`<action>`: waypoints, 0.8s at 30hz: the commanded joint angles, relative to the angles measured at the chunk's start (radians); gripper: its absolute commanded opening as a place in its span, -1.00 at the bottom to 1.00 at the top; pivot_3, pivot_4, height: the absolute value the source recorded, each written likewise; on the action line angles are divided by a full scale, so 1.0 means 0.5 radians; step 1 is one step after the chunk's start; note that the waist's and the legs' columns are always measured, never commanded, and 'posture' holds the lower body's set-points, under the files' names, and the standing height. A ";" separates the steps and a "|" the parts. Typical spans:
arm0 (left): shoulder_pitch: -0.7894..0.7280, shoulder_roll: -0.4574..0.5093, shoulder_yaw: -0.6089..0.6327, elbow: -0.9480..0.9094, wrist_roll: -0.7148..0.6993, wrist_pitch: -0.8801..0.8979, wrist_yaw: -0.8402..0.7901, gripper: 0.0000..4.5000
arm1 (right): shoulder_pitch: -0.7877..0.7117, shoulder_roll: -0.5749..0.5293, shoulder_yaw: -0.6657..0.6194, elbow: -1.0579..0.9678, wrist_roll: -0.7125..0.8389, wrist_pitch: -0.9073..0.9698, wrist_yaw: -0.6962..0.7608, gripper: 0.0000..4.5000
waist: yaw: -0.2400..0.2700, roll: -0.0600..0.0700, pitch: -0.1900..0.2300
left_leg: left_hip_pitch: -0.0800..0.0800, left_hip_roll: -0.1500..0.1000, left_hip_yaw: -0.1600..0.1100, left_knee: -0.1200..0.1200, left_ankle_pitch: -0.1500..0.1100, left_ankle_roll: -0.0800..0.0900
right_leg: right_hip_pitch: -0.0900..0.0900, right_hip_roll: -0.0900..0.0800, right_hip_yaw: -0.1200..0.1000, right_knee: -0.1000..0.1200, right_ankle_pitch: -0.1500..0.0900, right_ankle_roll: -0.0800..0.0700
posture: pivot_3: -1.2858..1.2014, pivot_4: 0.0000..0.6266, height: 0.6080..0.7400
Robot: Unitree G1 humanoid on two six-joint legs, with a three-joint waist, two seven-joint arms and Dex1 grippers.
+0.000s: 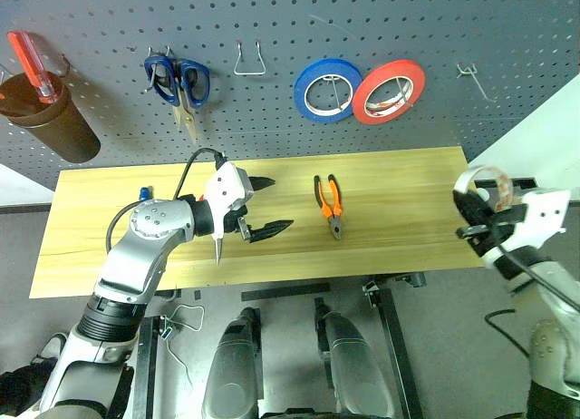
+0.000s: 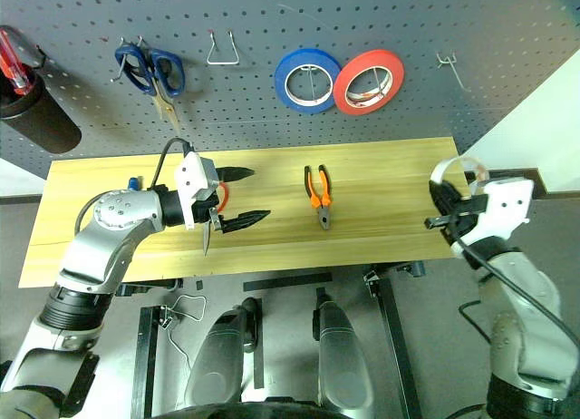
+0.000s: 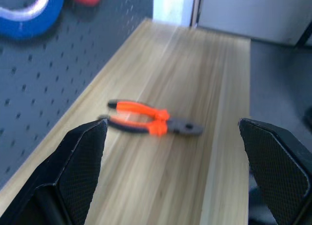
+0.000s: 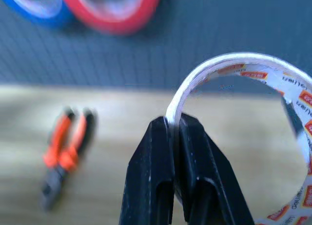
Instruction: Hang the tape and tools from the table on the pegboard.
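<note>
Right hand [image 1: 473,215] pinching tape [image 4: 253,103] (rim only), pliers [image 1: 330,204] on table [image 1: 408,179]

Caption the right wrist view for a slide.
Right gripper shut on the tape, pliers on the table beyond.

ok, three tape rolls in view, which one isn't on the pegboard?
The whitish tape roll: the right gripper is pinching its rim, off the table's right end. The blue roll and the red roll hang on the pegboard.
</note>
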 commanded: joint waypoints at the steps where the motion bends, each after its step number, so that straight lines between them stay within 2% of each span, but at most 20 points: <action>1: -0.035 -0.069 0.051 -0.033 -0.093 -0.124 -0.012 1.00 | -0.096 -0.103 -0.087 -0.040 0.054 -0.095 0.013 -0.99 | -0.003 0.000 0.000 | 0.000 0.000 0.000 0.000 0.000 0.000 | 0.000 0.000 0.000 0.000 0.000 0.000 | 0.07 0.12 0.72; 9: -0.051 -0.116 0.058 -0.053 -0.128 -0.137 0.017 1.00 | -0.441 -0.232 0.007 0.298 -0.066 -0.279 -0.015 -0.99 | -0.030 0.000 0.000 | -0.001 0.000 -0.001 0.000 0.000 0.000 | 0.000 0.000 0.000 0.000 0.005 -0.006 | 0.07 0.13 0.72; 24: -0.088 -0.208 0.137 -0.073 -0.204 -0.202 0.148 1.00 | -0.695 -0.266 0.181 0.717 -0.180 -0.512 0.074 -0.99 | -0.026 0.000 0.000 | -0.001 0.000 -0.001 0.002 0.001 0.000 | 0.000 0.000 0.000 0.002 0.005 -0.006 | 0.08 0.13 0.72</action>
